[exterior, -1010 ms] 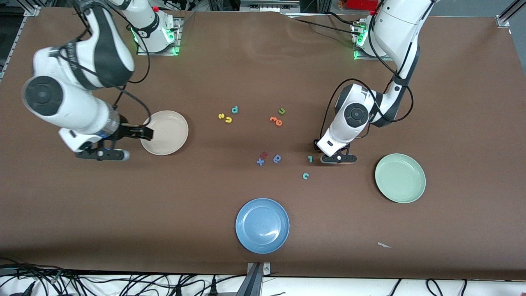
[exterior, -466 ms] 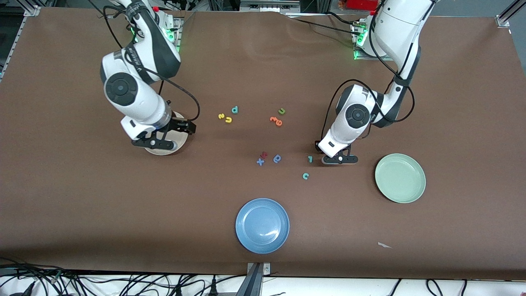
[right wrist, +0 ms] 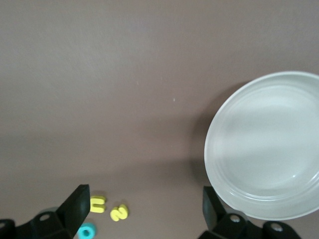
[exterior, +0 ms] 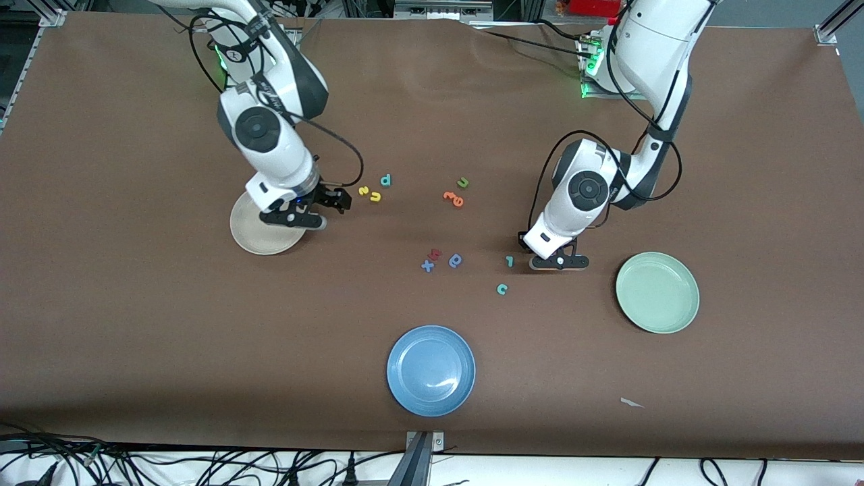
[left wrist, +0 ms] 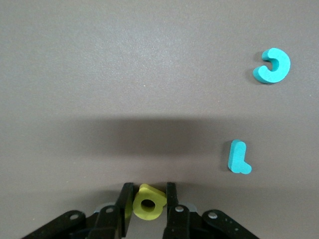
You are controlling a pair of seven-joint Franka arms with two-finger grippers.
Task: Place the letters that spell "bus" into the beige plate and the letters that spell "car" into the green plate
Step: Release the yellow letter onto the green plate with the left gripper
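Toward the left arm's end of the table, left claw (left wrist: 146,204) is pinched narrow on the yellow looped foam a (left wrist: 148,203), beside the thin teal r (exterior: 509,261). Next move, I'd guess: lift, carry to the mint-green plate (exterior: 657,292). Right claw (right wrist: 144,199) hangs wide by the beige plate (exterior: 246,233).

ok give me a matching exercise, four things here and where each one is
Things:
1. yellow a
2. teal c
3. beige plate
4. blue plate

Places:
A. nearest the front camera
B. between the fingers of the left claw
C. by the open right claw
D. on the table, just nearer the front camera than the teal r

Pairs: 1-B, 2-D, 3-C, 4-A
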